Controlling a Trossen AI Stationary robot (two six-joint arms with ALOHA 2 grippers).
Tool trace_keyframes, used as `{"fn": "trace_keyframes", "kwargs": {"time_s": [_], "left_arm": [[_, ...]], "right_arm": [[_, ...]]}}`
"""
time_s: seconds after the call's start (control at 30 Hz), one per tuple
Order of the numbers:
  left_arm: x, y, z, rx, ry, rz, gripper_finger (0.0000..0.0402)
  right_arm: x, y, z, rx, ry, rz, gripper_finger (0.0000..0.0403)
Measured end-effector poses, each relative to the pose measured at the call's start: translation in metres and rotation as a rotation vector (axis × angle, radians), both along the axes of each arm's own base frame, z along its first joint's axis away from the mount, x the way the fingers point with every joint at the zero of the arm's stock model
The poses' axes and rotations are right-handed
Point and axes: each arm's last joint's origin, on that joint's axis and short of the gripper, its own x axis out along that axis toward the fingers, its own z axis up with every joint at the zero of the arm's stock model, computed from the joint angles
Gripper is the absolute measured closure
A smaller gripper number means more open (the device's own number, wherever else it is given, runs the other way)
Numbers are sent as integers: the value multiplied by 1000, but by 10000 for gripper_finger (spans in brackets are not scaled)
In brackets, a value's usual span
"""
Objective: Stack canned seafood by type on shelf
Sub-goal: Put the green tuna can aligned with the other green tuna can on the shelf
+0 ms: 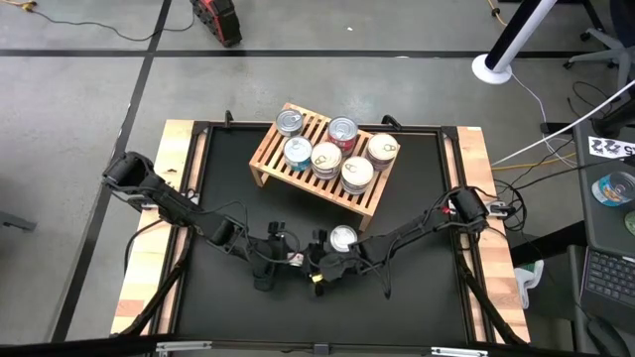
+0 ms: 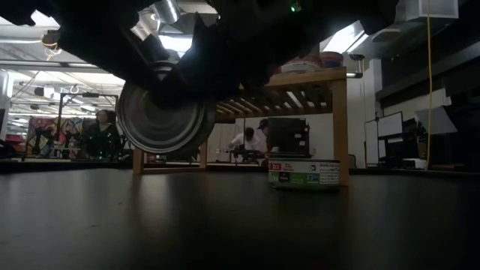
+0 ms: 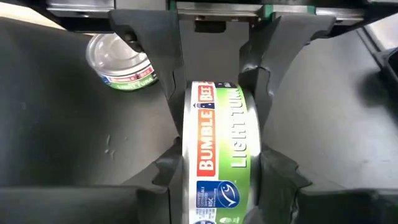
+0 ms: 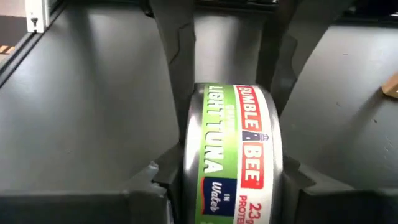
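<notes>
Looks like handoff mid-tabletop: green-label tuna tin point(image 3: 217, 155) on edge, left tool point(image 3: 214, 177) and right tool point(image 4: 230, 180) both clamped on it. Shelf point(image 1: 327, 159) behind holds six tins, one tin point(image 1: 342, 238) flat on mat beside tools.

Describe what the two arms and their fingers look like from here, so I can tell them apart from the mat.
Both arms are black, jointed, with loose black cables along their links. The left gripper and right gripper end in dark, angular, stepped fingers. A green strip sits on the gripper body above the fingers in the left wrist view.
</notes>
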Motion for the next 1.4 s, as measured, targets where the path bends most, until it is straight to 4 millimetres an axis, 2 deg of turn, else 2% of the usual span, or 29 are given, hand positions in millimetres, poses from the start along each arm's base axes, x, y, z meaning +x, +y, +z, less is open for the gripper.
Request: {"fn": "trace_keyframes", "kwargs": {"time_s": [0.27,0.47,0.63,0.77,1.0,1.17,1.27,1.4], "left_arm": [[-8,4,10,-3,10,-5,267],[-17,10,33,-11,-62,-6,258],[-28,16,47,17,-89,-37,264],[-36,21,60,18,-128,-26,259],[-51,32,80,39,-197,11,262],[-60,44,96,104,-273,54,258],[-66,55,103,215,-305,109,258],[-74,69,115,399,-345,187,261]], "right_arm": [[1,1,3,17,-15,22,177],[-6,-2,29,-50,-29,61,141],[-21,-7,56,-102,-1,85,138],[-35,-15,81,-157,9,37,137],[-58,-26,108,-203,63,5,137],[-69,-30,119,-212,93,12,137],[-74,-32,123,-210,100,19,137],[-75,-29,123,-150,123,122,137]]}}
